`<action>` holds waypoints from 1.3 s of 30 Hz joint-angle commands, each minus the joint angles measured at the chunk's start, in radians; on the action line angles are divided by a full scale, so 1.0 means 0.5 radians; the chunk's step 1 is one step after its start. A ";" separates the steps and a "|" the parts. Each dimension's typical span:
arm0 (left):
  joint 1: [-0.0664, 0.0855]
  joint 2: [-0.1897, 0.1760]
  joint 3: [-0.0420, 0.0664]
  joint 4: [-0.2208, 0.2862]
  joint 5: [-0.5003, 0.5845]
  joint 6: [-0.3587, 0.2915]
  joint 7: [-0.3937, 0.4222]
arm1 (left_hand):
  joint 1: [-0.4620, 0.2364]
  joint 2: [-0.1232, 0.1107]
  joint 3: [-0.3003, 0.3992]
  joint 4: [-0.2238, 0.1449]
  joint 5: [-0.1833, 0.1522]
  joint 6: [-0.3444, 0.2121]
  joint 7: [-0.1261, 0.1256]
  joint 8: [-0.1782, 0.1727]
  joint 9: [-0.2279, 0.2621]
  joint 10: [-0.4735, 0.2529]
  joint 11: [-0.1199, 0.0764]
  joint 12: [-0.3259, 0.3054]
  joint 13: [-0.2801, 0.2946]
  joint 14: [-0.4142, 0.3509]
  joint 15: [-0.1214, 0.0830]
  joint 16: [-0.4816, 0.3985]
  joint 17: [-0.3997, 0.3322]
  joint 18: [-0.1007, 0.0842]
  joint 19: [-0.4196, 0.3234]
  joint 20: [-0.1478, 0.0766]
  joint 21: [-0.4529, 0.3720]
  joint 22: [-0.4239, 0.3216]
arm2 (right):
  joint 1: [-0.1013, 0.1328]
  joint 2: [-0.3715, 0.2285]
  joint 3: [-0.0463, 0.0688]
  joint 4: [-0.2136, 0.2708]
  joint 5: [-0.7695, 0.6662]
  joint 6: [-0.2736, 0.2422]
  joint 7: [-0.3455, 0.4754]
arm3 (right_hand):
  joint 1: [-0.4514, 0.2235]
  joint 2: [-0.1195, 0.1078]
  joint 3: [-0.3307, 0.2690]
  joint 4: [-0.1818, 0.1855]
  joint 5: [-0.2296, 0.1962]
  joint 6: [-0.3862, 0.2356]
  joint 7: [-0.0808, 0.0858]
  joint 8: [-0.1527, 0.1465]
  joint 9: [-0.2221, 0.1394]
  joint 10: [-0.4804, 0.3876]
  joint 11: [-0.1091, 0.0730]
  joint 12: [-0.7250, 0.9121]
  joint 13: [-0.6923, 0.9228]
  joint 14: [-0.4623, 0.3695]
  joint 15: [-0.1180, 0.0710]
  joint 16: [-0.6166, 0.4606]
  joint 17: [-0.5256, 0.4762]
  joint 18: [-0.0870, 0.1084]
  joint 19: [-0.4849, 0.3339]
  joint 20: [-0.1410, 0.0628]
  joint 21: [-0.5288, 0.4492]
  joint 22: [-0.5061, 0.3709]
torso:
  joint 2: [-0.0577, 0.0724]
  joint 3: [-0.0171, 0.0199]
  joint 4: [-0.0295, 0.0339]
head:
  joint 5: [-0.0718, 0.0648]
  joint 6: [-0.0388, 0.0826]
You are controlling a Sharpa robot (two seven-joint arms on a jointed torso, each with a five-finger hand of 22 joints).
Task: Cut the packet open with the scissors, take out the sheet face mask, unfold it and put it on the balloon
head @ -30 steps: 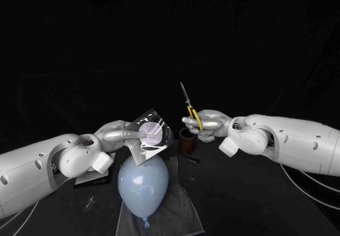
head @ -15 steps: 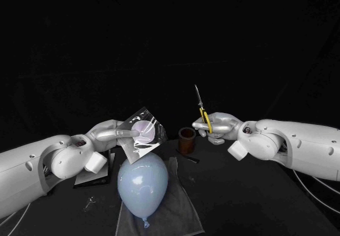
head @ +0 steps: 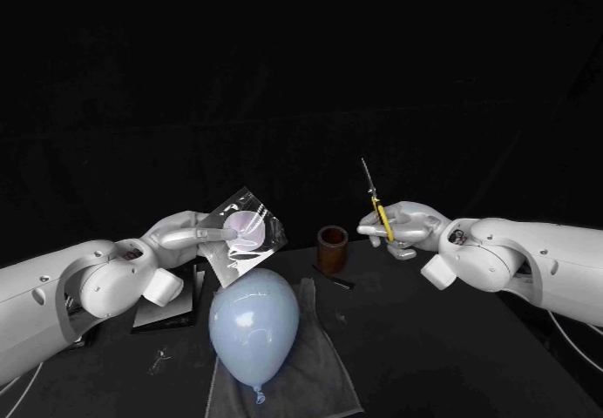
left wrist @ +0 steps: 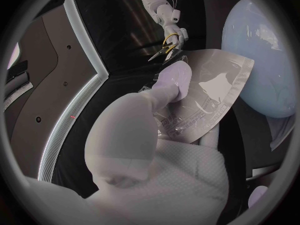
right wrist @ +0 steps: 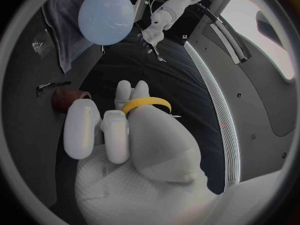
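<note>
Packet (head: 245,231) sits just above the balloon (head: 254,320), pinched by the left hand (head: 188,233) and drawn away from the scissors. Right of the balloon, well apart, the right hand (head: 409,228) has fingers wrapped round the scissors (head: 376,205), blades upright, moving away from the packet.

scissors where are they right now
Head view: the scissors are held, blades pointing up, in the right hand, just right of the brown cup, apart from the packet.
</note>
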 commanded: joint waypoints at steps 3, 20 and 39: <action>0.001 -0.008 0.002 -0.007 0.018 -0.010 0.032 | 0.006 0.016 -0.001 -0.008 0.012 -0.003 0.016 0.007 0.372 0.013 -0.002 0.008 0.002 0.007 -0.010 -0.005 0.002 0.021 0.016 0.001 0.008 0.001 | 0.002 -0.005 -0.003 0.005 -0.250 -0.089 -0.004 | 0.043 0.033 0.004 -0.010 0.008 0.009 0.005 -0.017 -0.007 0.136 -0.144 -0.021 -0.009 0.134 0.010 -0.010 0.178 0.027 0.001 0.013 -0.009 0.042 | 0.003 0.0011 0.002 | 0.006 -0.002; 0.009 -0.147 0.002 -0.249 -0.114 0.395 -0.220 | 0.008 0.014 -0.002 -0.011 0.012 -0.003 0.015 0.004 0.375 0.011 -0.001 0.007 0.001 0.005 -0.010 -0.007 0.004 0.021 0.017 0.000 0.009 0.001 | -0.007 0.038 -0.009 -0.049 -0.343 -0.108 -0.006 | 0.048 0.031 0.002 -0.014 0.006 0.016 0.006 -0.025 -0.013 0.138 -0.143 -0.028 -0.013 0.134 0.010 -0.010 0.178 0.027 0.002 0.014 -0.008 0.043 | 0.002 -0.0078 0.008 | 0.202 -0.103; 0.026 -0.227 -0.049 -0.495 -0.491 0.538 -0.363 | 0.003 0.012 -0.031 -0.012 0.011 0.010 0.000 -0.008 0.399 0.035 -0.015 0.014 0.007 0.037 -0.024 0.013 0.036 0.021 0.052 -0.014 0.039 0.014 | -0.077 0.179 -0.010 -0.160 -0.336 -0.097 0.039 | 0.045 0.033 0.000 -0.011 0.004 0.022 0.007 -0.030 -0.016 0.142 -0.142 -0.029 -0.012 0.133 0.011 -0.012 0.175 0.028 0.000 0.015 -0.013 0.039 | -0.021 -0.0208 0.032 | 0.637 -0.239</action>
